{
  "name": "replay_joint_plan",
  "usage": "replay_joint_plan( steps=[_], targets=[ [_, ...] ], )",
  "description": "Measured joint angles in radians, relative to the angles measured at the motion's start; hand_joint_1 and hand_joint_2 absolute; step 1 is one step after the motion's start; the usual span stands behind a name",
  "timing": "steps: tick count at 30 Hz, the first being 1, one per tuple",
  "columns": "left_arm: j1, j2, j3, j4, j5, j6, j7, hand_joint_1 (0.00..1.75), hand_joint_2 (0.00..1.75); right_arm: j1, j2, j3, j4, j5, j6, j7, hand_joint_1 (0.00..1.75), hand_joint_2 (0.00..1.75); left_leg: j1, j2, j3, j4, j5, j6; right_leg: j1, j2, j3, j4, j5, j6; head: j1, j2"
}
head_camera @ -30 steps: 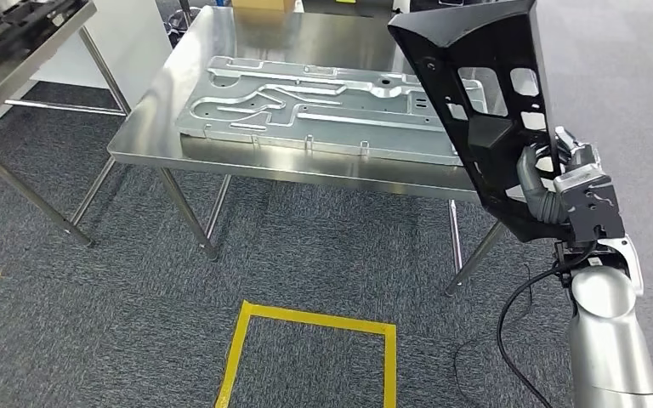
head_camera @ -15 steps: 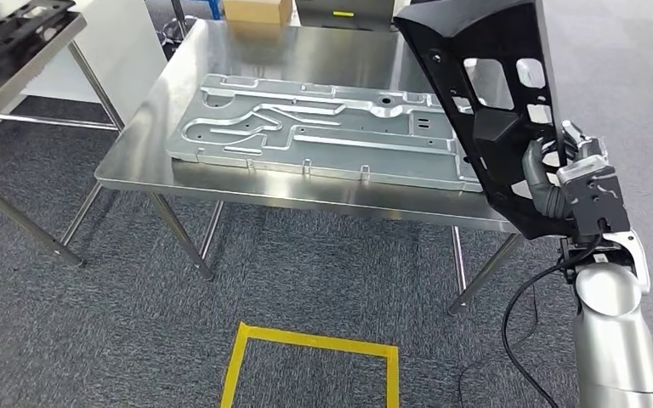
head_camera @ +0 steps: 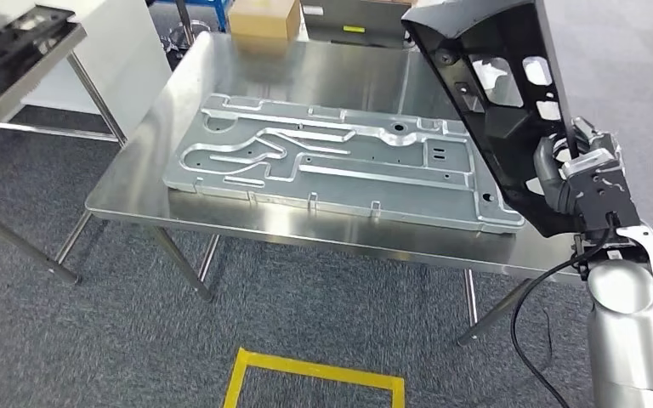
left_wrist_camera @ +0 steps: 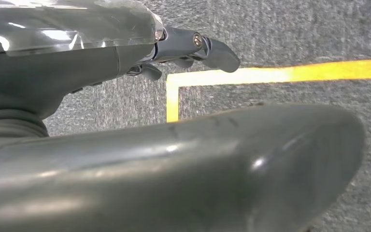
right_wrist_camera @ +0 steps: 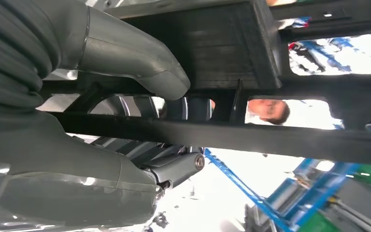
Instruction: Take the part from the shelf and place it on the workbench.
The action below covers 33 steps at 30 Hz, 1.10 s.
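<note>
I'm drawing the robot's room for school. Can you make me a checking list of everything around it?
Surface: steel workbench, shiny.
Job's things: black plastic part, held upright over the workbench's right end.
Clutter: large grey metal plate lying flat on the workbench; cardboard box at its far edge.
Hands: right hand grips the part; left hand hangs over the floor, holding nothing.
Cables: black cable beside the right arm.
Surroundings: grey carpet, yellow floor tape, second table.
</note>
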State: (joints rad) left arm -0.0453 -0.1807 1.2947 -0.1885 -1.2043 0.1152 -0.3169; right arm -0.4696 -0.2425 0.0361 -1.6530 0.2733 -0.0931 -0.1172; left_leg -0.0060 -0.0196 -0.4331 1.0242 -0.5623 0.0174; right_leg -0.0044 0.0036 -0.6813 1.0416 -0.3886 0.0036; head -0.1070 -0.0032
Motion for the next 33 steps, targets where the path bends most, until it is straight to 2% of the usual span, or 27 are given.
replay_joint_plan(
  steps=[1, 2, 3, 4, 5, 6, 7, 8, 9, 10, 12, 13, 14, 17, 18, 19, 21, 22, 23, 24, 26, 27, 28, 30, 32, 33],
  targets=[
    [-0.001, 0.001, 0.0, 0.0, 0.0, -0.001, 0.0, 0.0, 0.0, 0.0, 0.0, -0.001, -0.001, 0.002, 0.0, 0.001, 1.75, 1.75, -0.001, 0.002, -0.001, 0.022, 0.012, -0.006, -0.003, 0.002, 0.016, -0.007, -0.007, -0.007, 0.0, 0.0],
    [-0.002, 0.002, 0.0, -0.001, 0.0, -0.001, 0.001, 0.0, 0.0, -0.001, 0.0, -0.001, -0.003, 0.005, 0.0, 0.001, 1.75, 1.75, -0.001, 0.003, -0.016, 0.064, 0.028, -0.011, -0.006, 0.003, 0.034, -0.013, -0.016, -0.014, 0.0, 0.0],
    [-0.005, 0.002, 0.0, -0.001, 0.0, -0.002, 0.003, 0.0, 0.0, -0.001, 0.0, -0.001, -0.004, 0.008, 0.0, 0.002, 1.75, 1.75, -0.001, 0.006, -0.047, 0.118, 0.033, -0.015, -0.008, 0.003, 0.052, -0.018, -0.026, -0.019, -0.001, 0.0],
    [-0.007, 0.003, 0.0, -0.001, 0.0, -0.002, 0.007, 0.0, 0.0, 0.001, 0.0, -0.001, -0.005, 0.012, 0.001, 0.002, 1.75, 1.75, 0.002, 0.008, -0.088, 0.178, 0.025, -0.018, -0.009, 0.003, 0.067, -0.021, -0.038, -0.022, -0.001, 0.0],
    [-0.008, 0.003, 0.0, -0.001, 0.0, -0.002, 0.012, 0.0, 0.0, 0.003, 0.0, 0.0, -0.005, 0.015, 0.001, 0.003, 1.75, 1.75, 0.003, 0.01, -0.133, 0.23, -0.001, -0.02, -0.009, 0.003, 0.081, -0.022, -0.051, -0.024, -0.001, 0.0],
    [-0.009, 0.003, 0.0, -0.001, 0.001, -0.003, 0.016, 0.0, 0.0, 0.006, 0.0, 0.0, -0.005, 0.017, 0.002, 0.003, 1.75, 1.75, 0.004, 0.011, -0.175, 0.268, -0.043, -0.022, -0.009, 0.004, 0.097, -0.022, -0.065, -0.025, -0.001, 0.0],
    [-0.008, 0.003, 0.0, -0.001, 0.001, -0.004, 0.019, 0.0, 0.0, 0.011, 0.0, 0.0, -0.005, 0.018, 0.002, 0.003, 1.75, 1.75, 0.005, 0.012, -0.21, 0.281, -0.086, -0.023, -0.009, 0.005, 0.114, -0.022, -0.081, -0.025, -0.001, 0.0],
    [-0.007, 0.003, 0.0, -0.001, 0.001, -0.004, 0.021, 0.0, 0.0, 0.017, 0.0, 0.0, -0.005, 0.018, 0.002, 0.004, 1.75, 1.75, 0.005, 0.012, -0.234, 0.27, -0.115, -0.023, -0.009, 0.006, 0.134, -0.022, -0.097, -0.024, -0.001, 0.0],
    [-0.005, 0.003, 0.0, -0.001, 0.001, -0.005, 0.022, 0.0, 0.0, 0.022, 0.0, 0.0, -0.005, 0.018, 0.002, 0.004, 1.75, 1.75, 0.005, 0.012, -0.248, 0.237, -0.115, -0.021, -0.008, 0.007, 0.156, -0.023, -0.115, -0.023, -0.001, 0.0],
    [-0.003, 0.003, 0.0, -0.001, 0.002, -0.006, 0.023, 0.0, 0.0, 0.027, 0.0, 0.0, -0.005, 0.018, 0.002, 0.004, 1.75, 1.75, 0.004, 0.012, -0.255, 0.186, -0.075, -0.017, -0.007, 0.008, 0.178, -0.023, -0.133, -0.022, -0.001, 0.0],
    [0.001, 0.005, 0.001, -0.001, 0.002, -0.007, 0.023, 0.0, 0.0, 0.04, 0.0, 0.0, -0.004, 0.018, 0.002, 0.005, 1.75, 1.75, -0.002, 0.011, -0.261, 0.079, 0.095, -0.004, -0.004, 0.012, 0.214, -0.02, -0.165, -0.015, -0.001, 0.0],
    [0.003, 0.006, 0.001, -0.001, 0.002, -0.006, 0.023, 0.0, 0.0, 0.048, 0.0, -0.001, -0.005, 0.019, 0.002, 0.006, 1.75, 1.75, -0.005, 0.011, -0.261, 0.048, 0.163, 0.002, -0.003, 0.015, 0.226, -0.019, -0.179, -0.009, -0.001, 0.0],
    [0.003, 0.007, 0.001, -0.001, 0.002, -0.003, 0.024, 0.0, 0.0, 0.054, 0.0, -0.002, -0.009, 0.02, 0.002, 0.007, 1.75, 1.75, -0.01, 0.011, -0.26, 0.034, 0.199, 0.007, -0.004, 0.018, 0.234, -0.02, -0.189, -0.001, -0.001, 0.0],
    [-0.005, 0.007, 0.002, -0.001, 0.003, 0.002, 0.021, 0.0, 0.0, 0.066, -0.002, -0.007, -0.027, 0.024, 0.003, 0.01, 1.75, 1.75, -0.01, 0.012, -0.24, 0.019, 0.186, 0.021, -0.01, 0.015, 0.247, -0.026, -0.213, 0.019, -0.002, 0.0],
    [-0.009, 0.007, 0.002, -0.001, 0.004, 0.003, 0.019, 0.0, 0.0, 0.068, -0.003, -0.009, -0.032, 0.026, 0.003, 0.01, 1.75, 1.75, -0.007, 0.013, -0.23, 0.007, 0.182, 0.025, -0.011, 0.011, 0.234, -0.002, -0.226, 0.023, -0.002, 0.0],
    [-0.012, 0.008, 0.002, -0.001, 0.004, 0.003, 0.018, 0.0, 0.0, 0.071, -0.004, -0.01, -0.036, 0.029, 0.004, 0.011, 1.75, 1.75, -0.004, 0.013, -0.22, -0.002, 0.178, 0.027, -0.012, 0.007, 0.204, 0.048, -0.245, 0.028, -0.002, 0.0],
    [-0.014, 0.007, 0.002, -0.001, 0.004, 0.003, 0.017, 0.0, 0.0, 0.078, -0.005, -0.011, -0.038, 0.035, 0.008, 0.014, 1.75, 1.75, -0.002, 0.012, -0.204, -0.008, 0.165, 0.029, -0.015, 0.004, 0.107, 0.186, -0.28, 0.039, -0.002, 0.0],
    [-0.013, 0.007, 0.002, -0.001, 0.004, 0.002, 0.017, 0.0, 0.0, 0.084, -0.005, -0.011, -0.038, 0.038, 0.01, 0.017, 1.75, 1.75, -0.002, 0.011, -0.195, -0.009, 0.157, 0.029, -0.017, 0.003, 0.063, 0.235, -0.279, 0.043, -0.002, 0.0],
    [-0.011, 0.006, 0.002, -0.001, 0.004, 0.002, 0.017, 0.0, 0.0, 0.09, -0.005, -0.01, -0.038, 0.042, 0.013, 0.02, 1.75, 1.75, -0.002, 0.01, -0.185, -0.008, 0.148, 0.028, -0.019, 0.002, 0.034, 0.251, -0.256, 0.045, -0.002, 0.0],
    [-0.01, 0.005, 0.002, -0.001, 0.004, 0.002, 0.017, 0.0, 0.0, 0.094, -0.005, -0.009, -0.038, 0.047, 0.016, 0.022, 1.75, 1.75, -0.002, 0.009, -0.173, -0.008, 0.139, 0.026, -0.02, 0.002, 0.025, 0.224, -0.21, 0.046, -0.002, 0.0],
    [-0.009, 0.003, 0.002, -0.001, 0.004, 0.002, 0.017, 0.0, 0.0, 0.096, -0.005, -0.006, -0.037, 0.063, 0.02, 0.026, 1.75, 1.75, -0.002, 0.006, -0.151, -0.008, 0.121, 0.02, -0.019, 0.001, 0.046, 0.102, -0.1, 0.042, -0.002, 0.0],
    [-0.009, 0.003, 0.002, -0.001, 0.004, 0.002, 0.017, 0.0, 0.0, 0.096, -0.005, -0.003, -0.035, 0.073, 0.021, 0.029, 1.75, 1.75, -0.003, 0.005, -0.144, -0.007, 0.114, 0.016, -0.017, 0.0, 0.061, 0.046, -0.065, 0.037, -0.002, 0.0],
    [-0.01, 0.003, 0.002, -0.001, 0.004, 0.002, 0.016, 0.0, 0.0, 0.093, -0.004, 0.001, -0.033, 0.084, 0.022, 0.031, 1.75, 1.75, -0.004, 0.003, -0.141, -0.006, 0.11, 0.012, -0.014, 0.0, 0.071, 0.011, -0.052, 0.029, -0.002, 0.0],
    [-0.012, 0.003, 0.003, -0.001, 0.002, 0.002, 0.016, 0.0, 0.0, 0.083, -0.002, 0.013, -0.03, 0.106, 0.023, 0.035, 1.75, 1.75, -0.005, 0.002, -0.139, -0.006, 0.105, 0.004, -0.008, 0.001, 0.078, -0.01, -0.061, 0.015, -0.002, 0.0],
    [-0.013, 0.003, 0.003, -0.001, 0.0, 0.001, 0.016, 0.0, 0.0, 0.068, 0.002, 0.028, -0.026, 0.133, 0.023, 0.041, 1.75, 1.75, -0.005, 0.004, -0.138, 0.0, 0.093, -0.007, -0.012, 0.0, 0.087, -0.019, -0.065, 0.001, -0.002, 0.0],
    [-0.014, 0.004, 0.003, -0.001, 0.0, 0.0, 0.016, 0.0, 0.0, 0.059, 0.006, 0.037, -0.02, 0.151, 0.023, 0.045, 1.75, 1.75, -0.005, 0.005, -0.146, 0.025, 0.077, -0.013, -0.015, -0.001, 0.094, -0.023, -0.067, -0.005, -0.002, 0.0]
  ],
)
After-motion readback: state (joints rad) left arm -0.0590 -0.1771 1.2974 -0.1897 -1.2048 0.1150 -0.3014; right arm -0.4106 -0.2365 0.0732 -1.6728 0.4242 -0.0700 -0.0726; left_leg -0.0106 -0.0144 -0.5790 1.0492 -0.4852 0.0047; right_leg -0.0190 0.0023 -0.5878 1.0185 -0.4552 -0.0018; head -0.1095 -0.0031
